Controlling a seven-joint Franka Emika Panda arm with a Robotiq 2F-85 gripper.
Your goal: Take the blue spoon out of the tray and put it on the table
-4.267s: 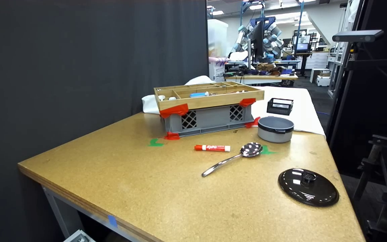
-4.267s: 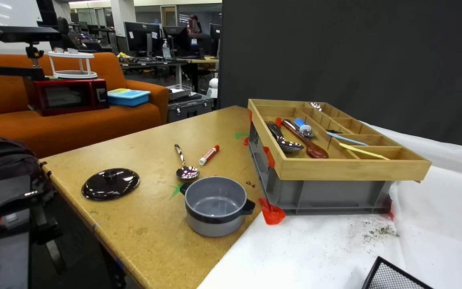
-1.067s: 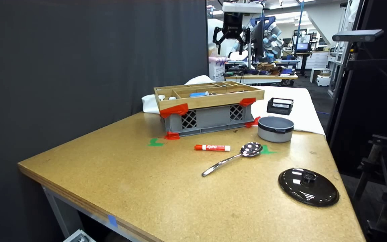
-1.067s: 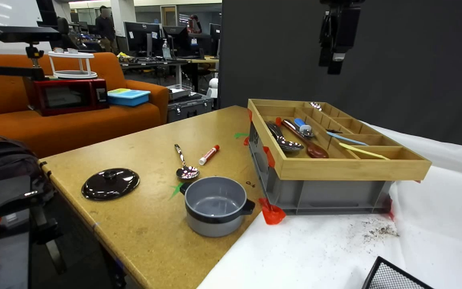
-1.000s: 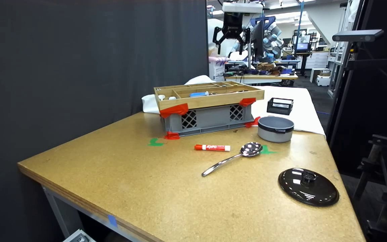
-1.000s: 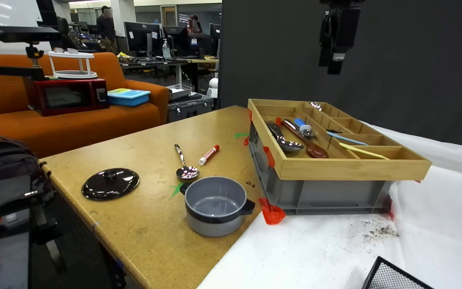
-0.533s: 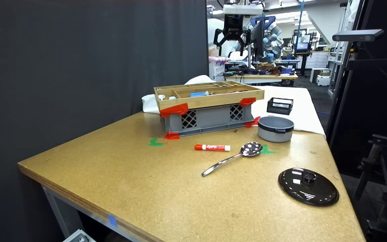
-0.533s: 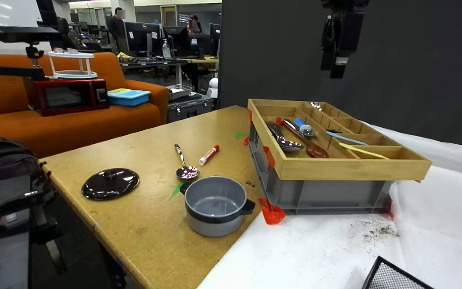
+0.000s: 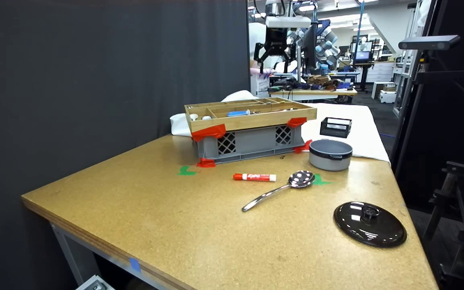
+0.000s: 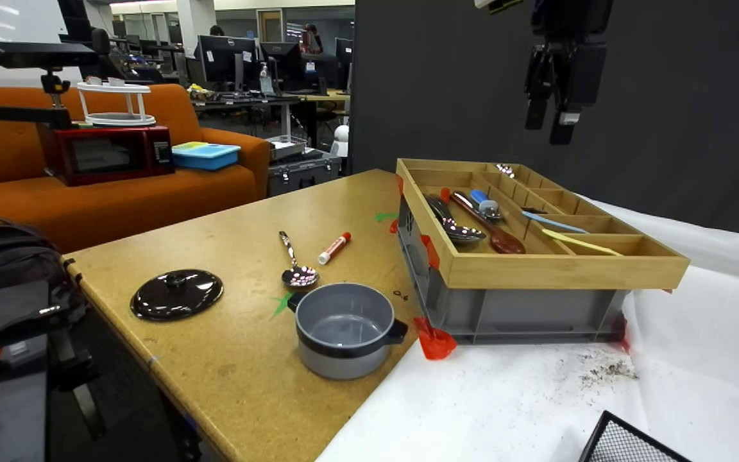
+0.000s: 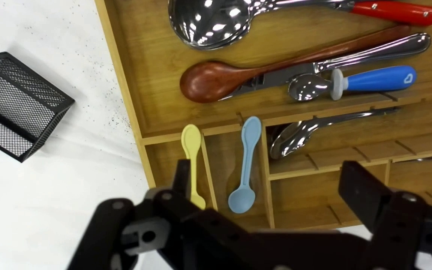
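Note:
The light blue plastic spoon [image 11: 245,168] lies in a narrow compartment of the tray, its handle end over a divider; it also shows in an exterior view [image 10: 555,222]. A second spoon with a blue handle [image 11: 381,79] and a metal bowl lies in the tray's large compartment. The tray [image 9: 256,120] is a wooden divided top on a grey crate with red tape, and shows in both exterior views [image 10: 568,273]. My gripper [image 11: 266,165] is open and empty, high above the tray, in both exterior views [image 9: 274,69] [image 10: 548,128]. The tan table [image 9: 155,209] bears the crate.
A yellow spoon [image 11: 192,150] lies beside the light blue one, partly behind my left finger. A wooden spoon [image 11: 208,82] and metal cutlery share the tray. On the table are a marker [image 9: 255,177], metal spoon [image 9: 301,179], grey pot [image 9: 330,161] and black lid [image 9: 370,225]. A mesh box [image 9: 335,128] stands behind.
My gripper was out of view about four seconds ago. It then appeared above the tray and has since come slightly lower, staying open. The objects have not moved.

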